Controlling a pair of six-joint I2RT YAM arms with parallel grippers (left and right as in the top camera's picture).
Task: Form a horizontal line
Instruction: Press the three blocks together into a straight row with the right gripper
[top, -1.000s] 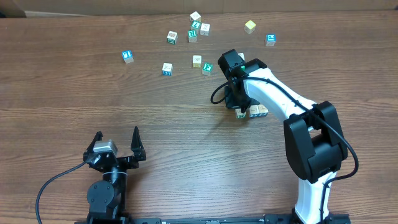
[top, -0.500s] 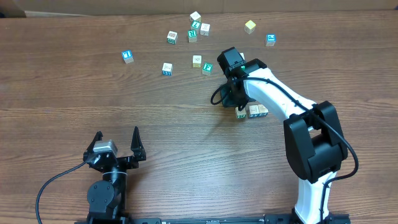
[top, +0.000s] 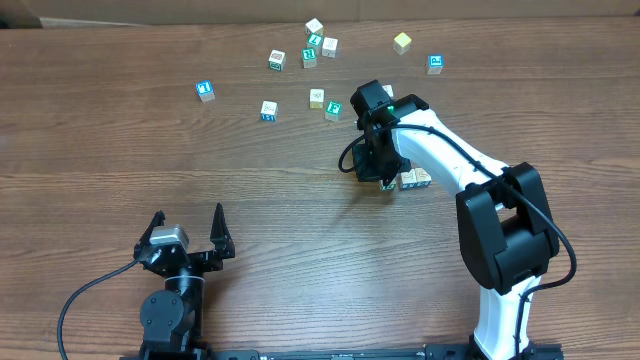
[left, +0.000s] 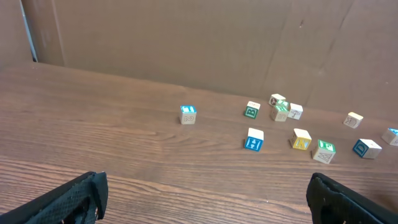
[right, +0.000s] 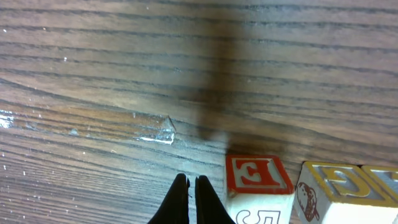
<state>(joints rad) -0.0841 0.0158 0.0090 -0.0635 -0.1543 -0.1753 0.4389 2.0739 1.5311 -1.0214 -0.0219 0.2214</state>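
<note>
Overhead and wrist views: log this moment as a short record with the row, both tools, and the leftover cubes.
row of cubes: short line right of centre, its left end hidden under the right arm; count unclear
end of row: red-marked cube side by side with a yellow-marked cube
right tool: shut, empty, beside the red-marked cube, not touching it
left tool: open, empty, at the near edge, far from any cube
loose cubes: scattered along the far side
</note>
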